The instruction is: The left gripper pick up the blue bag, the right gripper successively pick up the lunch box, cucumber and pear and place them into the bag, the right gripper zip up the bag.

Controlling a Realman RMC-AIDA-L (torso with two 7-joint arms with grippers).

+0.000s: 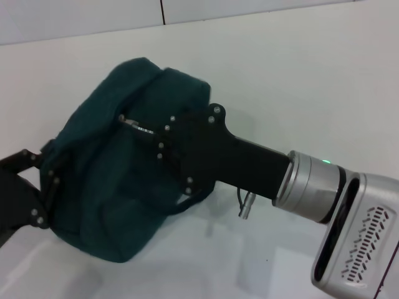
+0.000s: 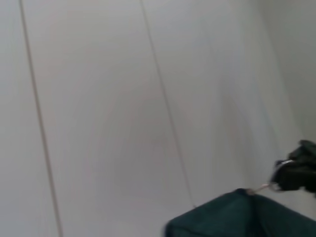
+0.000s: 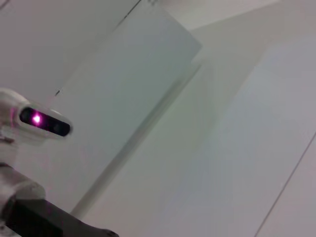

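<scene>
The blue bag (image 1: 106, 180) sits bulging on the white table, at the left in the head view. My left gripper (image 1: 45, 184) is at the bag's left side, its fingers pressed into the fabric and closed on it. My right gripper (image 1: 157, 134) reaches in from the right over the bag's top and is shut on the metal zipper pull (image 1: 134, 124). The left wrist view shows the bag's top edge (image 2: 232, 217) and the right gripper's tip (image 2: 296, 170) on the pull. One bag handle (image 1: 187, 202) hangs below the right gripper. The lunch box, cucumber and pear are out of view.
The white table (image 1: 280, 75) stretches behind and to the right of the bag, ending at a pale wall (image 1: 81, 15). The right wrist view shows only the wall and my left arm (image 3: 39, 121) with a purple light.
</scene>
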